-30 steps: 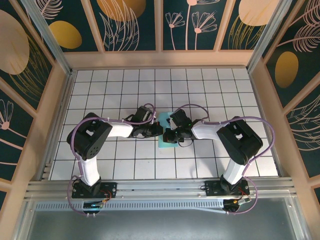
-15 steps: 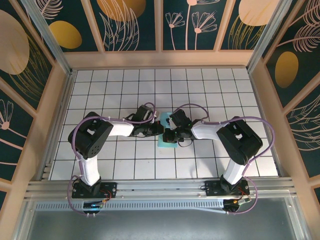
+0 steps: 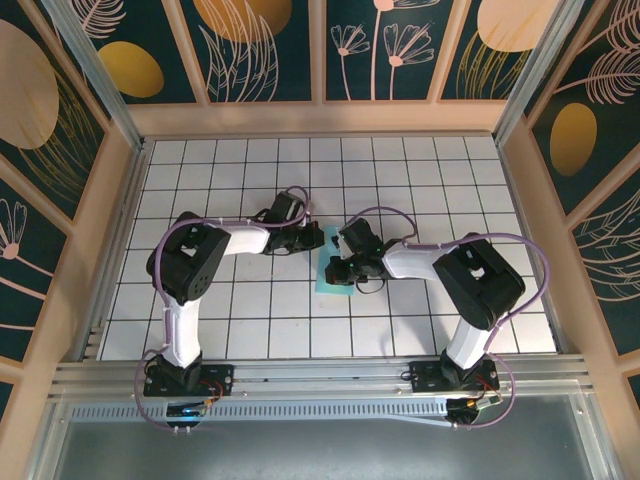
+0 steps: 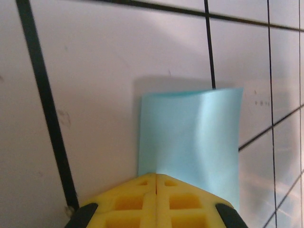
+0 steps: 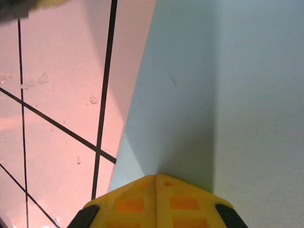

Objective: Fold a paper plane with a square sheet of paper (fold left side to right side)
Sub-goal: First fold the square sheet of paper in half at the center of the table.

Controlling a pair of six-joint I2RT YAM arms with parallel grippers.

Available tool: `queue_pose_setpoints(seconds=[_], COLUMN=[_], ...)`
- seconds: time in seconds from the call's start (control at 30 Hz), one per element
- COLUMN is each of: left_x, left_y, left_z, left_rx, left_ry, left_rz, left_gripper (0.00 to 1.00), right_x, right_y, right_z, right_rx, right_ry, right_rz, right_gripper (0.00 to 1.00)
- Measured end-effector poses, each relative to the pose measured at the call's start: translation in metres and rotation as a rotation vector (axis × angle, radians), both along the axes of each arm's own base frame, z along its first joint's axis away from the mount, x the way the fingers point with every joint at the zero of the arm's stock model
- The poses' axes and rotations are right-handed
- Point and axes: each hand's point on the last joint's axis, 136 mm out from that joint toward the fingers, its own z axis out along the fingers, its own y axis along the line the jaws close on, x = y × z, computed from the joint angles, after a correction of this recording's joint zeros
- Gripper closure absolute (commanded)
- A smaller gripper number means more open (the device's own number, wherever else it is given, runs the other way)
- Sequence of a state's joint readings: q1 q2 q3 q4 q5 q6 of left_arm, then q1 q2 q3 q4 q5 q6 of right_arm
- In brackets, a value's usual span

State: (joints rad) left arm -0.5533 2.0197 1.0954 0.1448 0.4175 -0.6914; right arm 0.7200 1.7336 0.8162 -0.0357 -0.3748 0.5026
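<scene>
Near the middle of the tiled table (image 3: 200,180), a little toward its near edge, the overhead view has the sheet of paper (image 3: 329,283) lying as a narrow turquoise oblong, its long side running from the near edge toward the far edge; both arms bend inward over it; the left gripper (image 3: 316,240) sits at the sheet's far left corner and the right gripper (image 3: 337,268) sits over its middle; the dark wrist housings cover much of the paper, so from up here I cannot tell how the jaws stand. At the left wrist, the left gripper (image 4: 156,176) has its jaws pressed together with no gap, one thin seam between the yellow fingertips (image 4: 128,202); the sheet of paper (image 4: 190,137) spreads away from the tips across a white tile (image 4: 95,71), bowed along its length, with a soft shadow on the tile past its far edge; its near end passes out of sight behind the tips, and I cannot tell whether it is pinched there or only touched. At the right wrist, the right gripper (image 5: 156,176) is likewise closed tip to tip; the sheet of paper (image 5: 228,95) takes up the right side, a darker band beside a paler one with a straight boundary between them; its left edge slants across pink-lit tiles (image 5: 57,71); the tips sit over the paper, though whether they grip it I cannot tell.
</scene>
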Motion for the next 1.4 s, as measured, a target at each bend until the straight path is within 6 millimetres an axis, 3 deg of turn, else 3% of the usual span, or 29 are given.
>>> queue_pose_setpoints(seconds=[0.37, 0.7, 1.0, 1.4], left_x=[0.014, -0.018, -0.039, -0.008], left_y=[0.006, 0.027, 0.002, -0.016], left_z=[0.001, 0.031, 0.017, 0.009], left_rx=[0.011, -0.033, -0.080, -0.069], left_ry=[-0.015, -0.070, -0.029, -0.059], left_rz=[0.013, 0.007, -0.074, -0.056], left_gripper=[1.00, 1.00, 1.00, 1.00], right_x=[0.000, 0.000, 0.000, 0.000], right_y=[0.000, 0.000, 0.000, 0.000], right_z=[0.000, 0.001, 0.001, 0.000], right_rx=[0.004, -0.006, -0.010, -0.013], right_ry=[-0.008, -0.044, -0.052, -0.047], right_rz=[0.004, 0.056, 0.069, 0.070], right_gripper=[1.00, 1.00, 1.00, 1.00])
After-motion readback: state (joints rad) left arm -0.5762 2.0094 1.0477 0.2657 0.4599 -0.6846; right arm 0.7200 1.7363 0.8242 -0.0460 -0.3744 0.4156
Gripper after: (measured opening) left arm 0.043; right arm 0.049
